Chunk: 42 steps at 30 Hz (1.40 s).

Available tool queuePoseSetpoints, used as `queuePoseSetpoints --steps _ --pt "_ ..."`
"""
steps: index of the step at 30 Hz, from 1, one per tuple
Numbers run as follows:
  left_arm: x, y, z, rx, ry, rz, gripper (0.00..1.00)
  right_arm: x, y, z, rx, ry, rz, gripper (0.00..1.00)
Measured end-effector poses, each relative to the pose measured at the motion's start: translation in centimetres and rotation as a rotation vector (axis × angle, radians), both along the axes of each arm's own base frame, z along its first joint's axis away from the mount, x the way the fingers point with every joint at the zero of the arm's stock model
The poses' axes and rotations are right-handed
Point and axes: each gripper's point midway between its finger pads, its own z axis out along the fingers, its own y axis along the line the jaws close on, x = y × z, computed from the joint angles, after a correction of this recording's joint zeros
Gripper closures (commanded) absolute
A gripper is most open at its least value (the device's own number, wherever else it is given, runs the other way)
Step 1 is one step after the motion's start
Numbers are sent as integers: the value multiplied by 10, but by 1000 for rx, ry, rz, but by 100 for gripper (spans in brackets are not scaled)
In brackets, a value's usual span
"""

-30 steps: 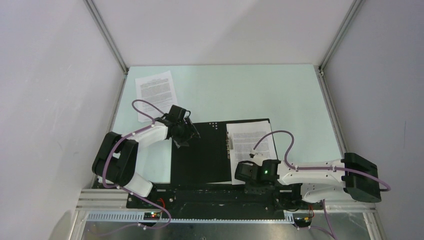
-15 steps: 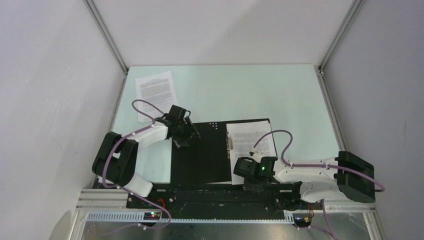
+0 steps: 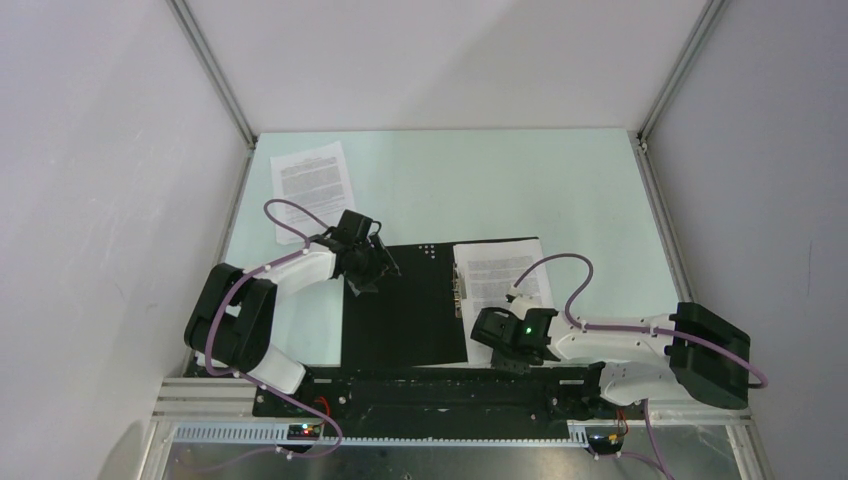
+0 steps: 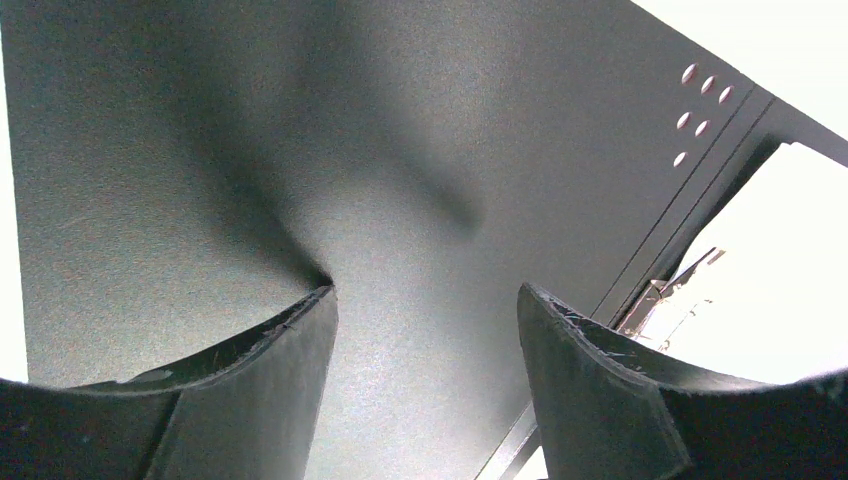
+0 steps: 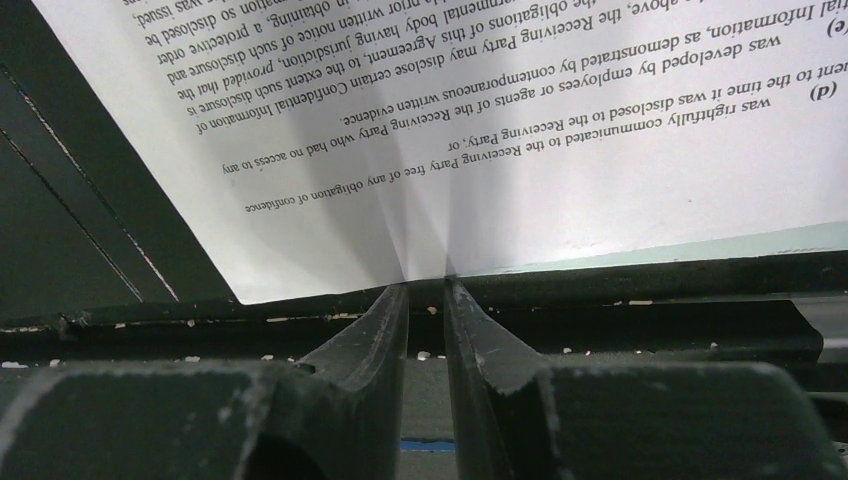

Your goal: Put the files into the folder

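Note:
The folder [image 3: 400, 320] lies open on the table, black inside up, with its metal spine clip [image 3: 460, 290] in the middle. One printed white sheet [image 3: 503, 275] lies on the folder's right half. My right gripper [image 3: 487, 338] is nearly shut at that sheet's near edge [image 5: 500, 150], and the paper lies flat in front of the fingertips [image 5: 395, 310]. A second printed sheet [image 3: 312, 190] lies flat at the back left of the table. My left gripper [image 3: 375, 270] is open and empty, with its tips on or just above the folder's left cover [image 4: 400, 130]; the clip [image 4: 670, 300] shows to its right.
The table is pale green [image 3: 580, 190], walled by white panels on three sides. A black mounting rail [image 3: 400, 385] runs along the near edge, just below the folder. It also shows under my right fingers in the right wrist view [image 5: 650, 335].
My right arm has shifted slightly forward, with its fingertips at the sheet's near edge. The left arm, the folder and the far sheet have not moved.

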Motion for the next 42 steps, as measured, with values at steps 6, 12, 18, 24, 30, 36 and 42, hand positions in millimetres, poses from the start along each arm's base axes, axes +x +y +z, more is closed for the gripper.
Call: queuePoseSetpoints --steps 6,12,18,24,30,36,42 --pt "0 0 0 0 0 0 27 2 4 2 17 -9 8 75" --pt "0 0 0 0 0 0 27 3 8 3 34 -16 16 75" --pt "0 0 0 -1 0 -1 27 2 9 1 30 -11 20 69" --pt "1 -1 1 -4 -3 -9 23 -3 9 8 48 -19 55 44" --pt "0 -1 7 0 -15 -36 17 -10 23 36 173 -38 144 31" --pt "24 13 53 5 -115 -29 13 20 55 77 332 -72 197 23" --pt "71 88 107 40 -273 152 11 122 94 134 455 -210 193 14"
